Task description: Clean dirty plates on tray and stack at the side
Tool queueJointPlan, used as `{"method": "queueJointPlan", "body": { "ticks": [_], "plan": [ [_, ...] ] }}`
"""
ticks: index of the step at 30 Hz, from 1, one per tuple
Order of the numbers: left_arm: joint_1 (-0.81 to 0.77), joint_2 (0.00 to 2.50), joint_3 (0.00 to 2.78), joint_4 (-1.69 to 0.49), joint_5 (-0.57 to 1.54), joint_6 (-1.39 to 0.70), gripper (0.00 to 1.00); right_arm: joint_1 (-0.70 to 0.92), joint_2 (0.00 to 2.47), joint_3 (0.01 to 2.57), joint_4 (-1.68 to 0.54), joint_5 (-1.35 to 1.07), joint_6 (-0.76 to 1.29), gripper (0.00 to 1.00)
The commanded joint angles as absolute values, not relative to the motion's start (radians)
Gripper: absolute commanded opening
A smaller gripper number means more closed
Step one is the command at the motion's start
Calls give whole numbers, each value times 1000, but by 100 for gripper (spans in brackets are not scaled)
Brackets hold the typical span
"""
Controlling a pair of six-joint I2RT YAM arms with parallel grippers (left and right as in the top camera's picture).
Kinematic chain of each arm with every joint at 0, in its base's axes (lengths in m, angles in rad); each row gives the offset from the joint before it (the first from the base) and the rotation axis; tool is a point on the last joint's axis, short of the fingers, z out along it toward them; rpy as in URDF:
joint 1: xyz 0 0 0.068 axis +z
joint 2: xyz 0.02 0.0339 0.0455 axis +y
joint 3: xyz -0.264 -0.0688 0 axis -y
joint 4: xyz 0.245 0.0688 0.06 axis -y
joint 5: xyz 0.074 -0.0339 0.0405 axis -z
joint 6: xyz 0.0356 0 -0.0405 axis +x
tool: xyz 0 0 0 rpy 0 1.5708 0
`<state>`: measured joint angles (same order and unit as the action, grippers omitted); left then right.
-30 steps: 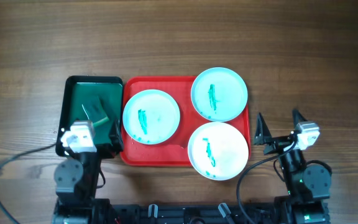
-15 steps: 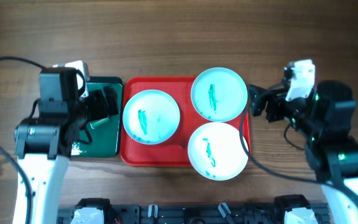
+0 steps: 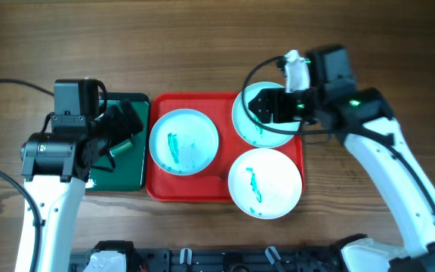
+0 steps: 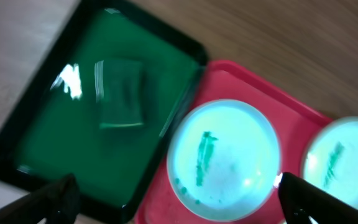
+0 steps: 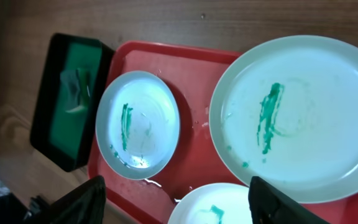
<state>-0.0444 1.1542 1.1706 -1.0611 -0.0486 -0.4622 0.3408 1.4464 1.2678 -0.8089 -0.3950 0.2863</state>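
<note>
**Both tools spread, plates on the red tray**

Three round pale mint plates (image 3: pixel 183 141) with teal smears lie on the large red plastic tray (image 3: pixel 202 100) on the wooden bench (image 3: pixel 202 45). The right tool (image 3: pixel 266 106), fingers spread, hangs over the rear-right plate (image 5: pixel 303 118). The left tool (image 3: pixel 123 125), also spread, hangs over the smaller dark green tray (image 3: pixel 134 166).

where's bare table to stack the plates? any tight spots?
Bare wood: the strip beyond both trays, and the patch right of the red tray, though the right arm crosses above it. Crowded: three plates nearly fill the red tray, and the green tray sits right beside its left rim.
</note>
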Motion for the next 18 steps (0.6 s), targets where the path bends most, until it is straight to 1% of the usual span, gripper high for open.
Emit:
{"method": "queueJointPlan", "body": {
  "ticks": [1, 2, 4, 5, 8, 9, 10, 18],
  "plan": [
    [-48, 1162, 1192, -1099, -219, -631, 97, 477, 1549, 1314, -788, -207, 392, 64],
    [-48, 1162, 1192, -1106, -222, -638, 97, 511, 1577, 1314, -776, -160, 421, 59],
    [-48, 1163, 1192, -1124, -222, -638, 96, 569, 1637, 1314, -748, -125, 435, 57],
    [-48, 1166, 1192, -1132, -222, -638, 97, 594, 1675, 1314, -737, -109, 456, 53],
    [-48, 1198, 1192, -1150, -222, -638, 96, 642, 1801, 1314, -696, -101, 482, 43],
    [-48, 1213, 1192, -1150, -222, -638, 96, 647, 1836, 1314, -684, -101, 496, 37],
    [-48, 1227, 1192, -1149, -222, -638, 96, 648, 1857, 1314, -675, -100, 500, 35],
    [-48, 1318, 1192, -1149, -219, -645, 96, 649, 2006, 1314, -591, -130, 485, 33]
  ]
}}
